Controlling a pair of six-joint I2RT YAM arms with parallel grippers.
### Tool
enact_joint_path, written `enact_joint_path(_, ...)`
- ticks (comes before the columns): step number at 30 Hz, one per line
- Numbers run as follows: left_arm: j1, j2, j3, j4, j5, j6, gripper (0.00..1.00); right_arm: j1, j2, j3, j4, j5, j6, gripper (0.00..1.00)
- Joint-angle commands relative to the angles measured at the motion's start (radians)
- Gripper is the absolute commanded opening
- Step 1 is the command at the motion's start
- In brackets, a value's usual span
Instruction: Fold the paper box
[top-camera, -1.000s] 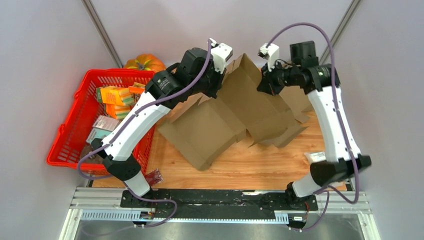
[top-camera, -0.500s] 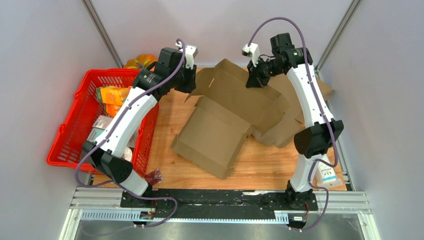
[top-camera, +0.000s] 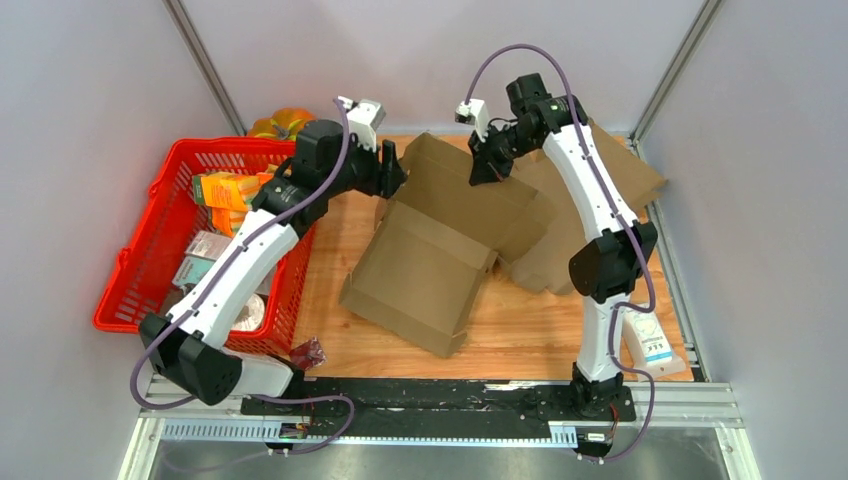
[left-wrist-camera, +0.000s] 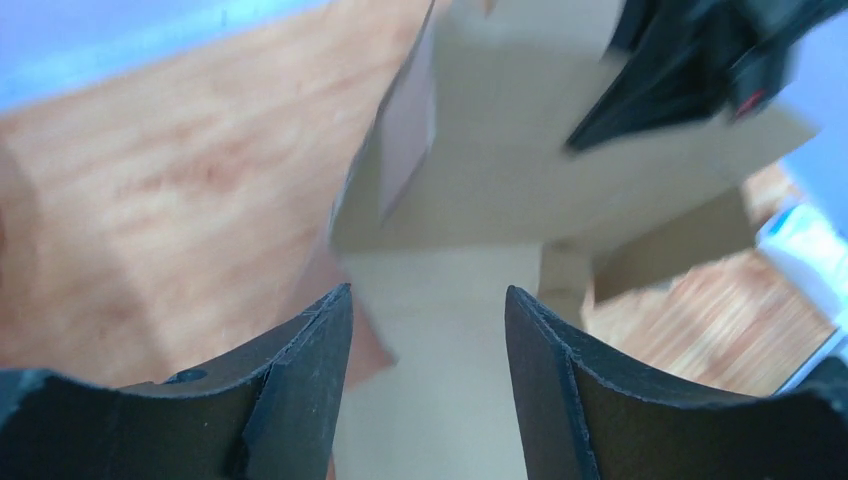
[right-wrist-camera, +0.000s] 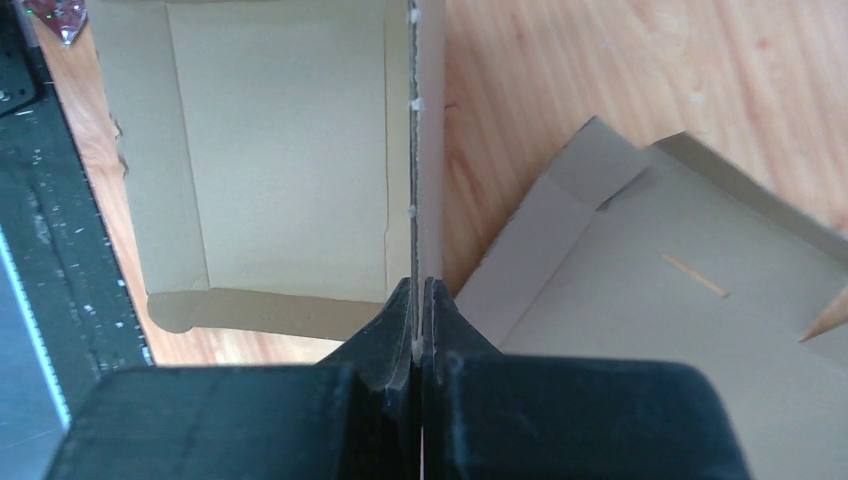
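Box (top-camera: 425, 270) centre frame, half-folded, back wall raised; table (top-camera: 520, 330) wood shows below and left. Right gripper (right-wrist-camera: 418, 290) pinches the wall's edge; left gripper (left-wrist-camera: 428, 300) gapes wide, empty.

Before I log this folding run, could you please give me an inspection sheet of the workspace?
Surface: light wooden tabletop.
Job's things: brown cardboard box, partly folded, centre; flat cardboard sheets at its right.
Clutter: red plastic basket of packets, left; orange pumpkin behind it; small white carton, near right.
Grippers: left gripper open beside box; right gripper shut on box wall.
Cables: purple cables loop along both arms.
Surroundings: pale grey walls.
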Motion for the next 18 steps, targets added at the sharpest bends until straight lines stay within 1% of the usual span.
enact_joint_path(1,-0.002,0.042,0.157,0.144,0.098,0.032,0.66,0.005,-0.094,-0.071,0.023,-0.01,0.09,0.0)
enact_joint_path(2,-0.002,0.047,0.177,0.137,0.116,0.042,0.64,0.006,-0.105,-0.091,0.032,-0.011,0.094,0.0)
enact_joint_path(4,-0.002,0.04,0.177,0.184,0.153,0.059,0.57,0.008,-0.146,-0.131,0.054,-0.002,0.093,0.0)
enact_joint_path(5,-0.002,0.021,0.168,0.2,0.161,0.063,0.52,0.008,-0.159,-0.162,0.072,0.002,0.091,0.0)
enact_joint_path(7,0.008,0.009,0.157,0.212,0.144,0.068,0.47,0.008,-0.185,-0.176,0.083,0.002,0.091,0.0)
enact_joint_path(8,0.013,0.026,0.172,0.19,0.126,0.062,0.36,0.009,-0.189,-0.177,0.088,0.002,0.091,0.0)
enact_joint_path(9,0.021,0.046,0.23,0.153,0.106,0.05,0.31,0.009,-0.199,-0.174,0.092,-0.002,0.094,0.0)
enact_joint_path(10,0.024,0.068,0.265,0.069,0.083,0.045,0.26,0.009,-0.202,-0.174,0.091,-0.004,0.096,0.0)
enact_joint_path(11,0.024,0.116,0.298,0.035,0.089,0.049,0.23,0.011,-0.206,-0.174,0.094,-0.008,0.097,0.0)
enact_joint_path(13,0.024,0.154,0.359,-0.016,0.138,0.056,0.24,0.017,-0.211,-0.171,0.095,-0.013,0.099,0.0)
enact_joint_path(14,0.022,0.182,0.371,-0.022,0.159,0.057,0.28,0.018,-0.212,-0.171,0.095,-0.018,0.097,0.0)
enact_joint_path(16,0.022,0.194,0.372,-0.01,0.213,0.077,0.32,0.023,-0.214,-0.17,0.092,-0.018,0.096,0.0)
enact_joint_path(18,0.022,0.19,0.334,0.027,0.253,0.089,0.35,0.029,-0.214,-0.17,0.091,-0.018,0.096,0.0)
